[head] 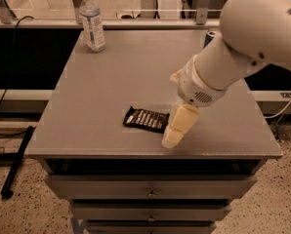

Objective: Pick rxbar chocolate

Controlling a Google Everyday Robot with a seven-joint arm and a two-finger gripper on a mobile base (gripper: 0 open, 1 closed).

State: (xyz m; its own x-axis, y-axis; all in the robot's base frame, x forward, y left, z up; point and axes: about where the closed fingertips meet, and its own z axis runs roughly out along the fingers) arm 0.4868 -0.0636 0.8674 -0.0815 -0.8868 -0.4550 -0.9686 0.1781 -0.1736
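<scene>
The rxbar chocolate, a flat black wrapped bar with pale lettering, lies flat near the front middle of the grey table. My cream-coloured gripper hangs from the large white arm and points down and to the left. It is just right of the bar's right end and close above the table top. It holds nothing that I can see.
A clear plastic water bottle stands at the table's back left corner. The blue-and-silver can stands at the back right, mostly hidden behind my arm. Drawers run below the front edge. A black cable lies on the floor at left.
</scene>
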